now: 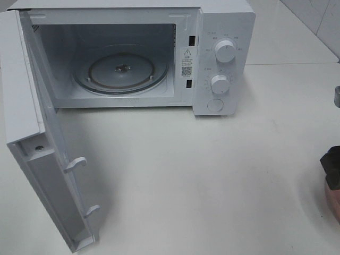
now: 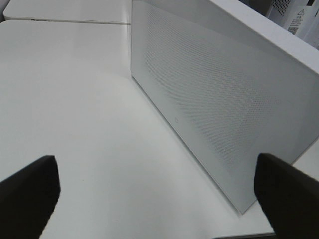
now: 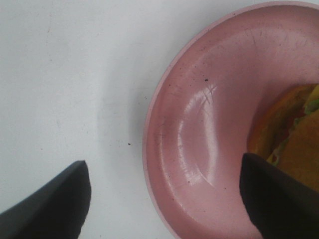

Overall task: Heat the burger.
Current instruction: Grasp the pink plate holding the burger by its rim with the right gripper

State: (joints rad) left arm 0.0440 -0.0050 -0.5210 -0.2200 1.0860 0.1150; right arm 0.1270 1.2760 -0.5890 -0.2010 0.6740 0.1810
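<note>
Looks like a kitchen mock-up in a lab. White microwave (image 1: 223,58) on plain white bench (image 1: 212,180). White tiled wall (image 1: 319,18) behind

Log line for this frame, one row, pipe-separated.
microwave door open | turntable empty | burger on pink plate, outside microwave | left pincer open beside door | right pincer open above plate, holding nothing

The burger (image 3: 281,117) rests in a pink plate (image 3: 199,139). Only part of it shows: glossy golden-brown bun, green lettuce and a streak of red. The plate sits at the 4 o'clock edge of the white surface (image 1: 212,175).
</note>
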